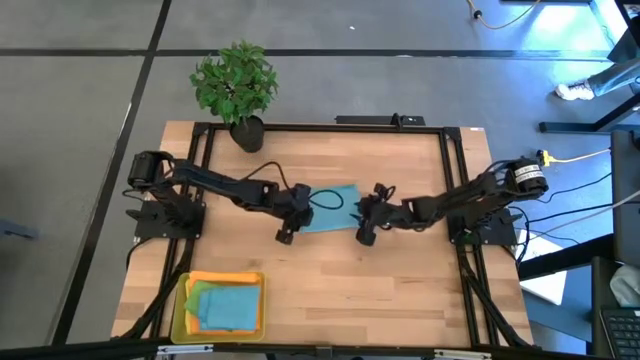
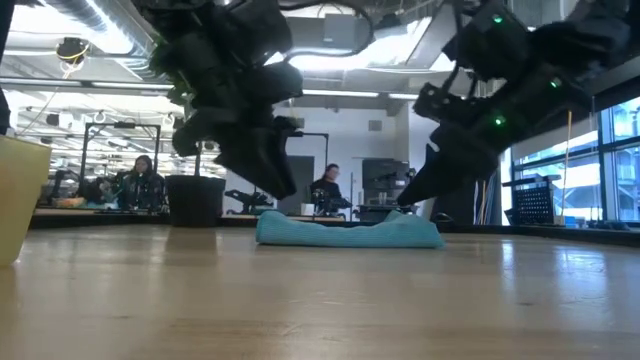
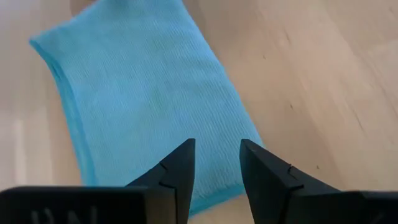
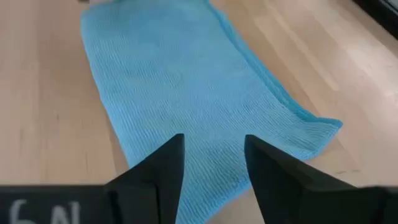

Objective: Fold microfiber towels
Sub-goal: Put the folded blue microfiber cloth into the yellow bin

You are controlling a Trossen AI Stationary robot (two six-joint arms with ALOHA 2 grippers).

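Observation:
One teal-blue microfiber towel (image 1: 335, 208) lies folded into a long strip in the middle of the table; layered edges show along one long side (image 3: 65, 112). My left gripper (image 3: 217, 144) hangs open just above the strip's left end (image 1: 303, 208), touching nothing. My right gripper (image 4: 214, 138) hangs open just above the strip's right end (image 1: 362, 215), also touching nothing. The low view shows both sets of fingers (image 2: 275, 185) (image 2: 420, 195) clear of the towel (image 2: 350, 232).
A yellow tray (image 1: 185, 305) at the near left corner holds folded towels, a teal-blue one (image 1: 230, 308) on top. A potted plant (image 1: 237, 85) stands at the far left edge. Bare wood lies near and far of the strip. People sit in the room beyond.

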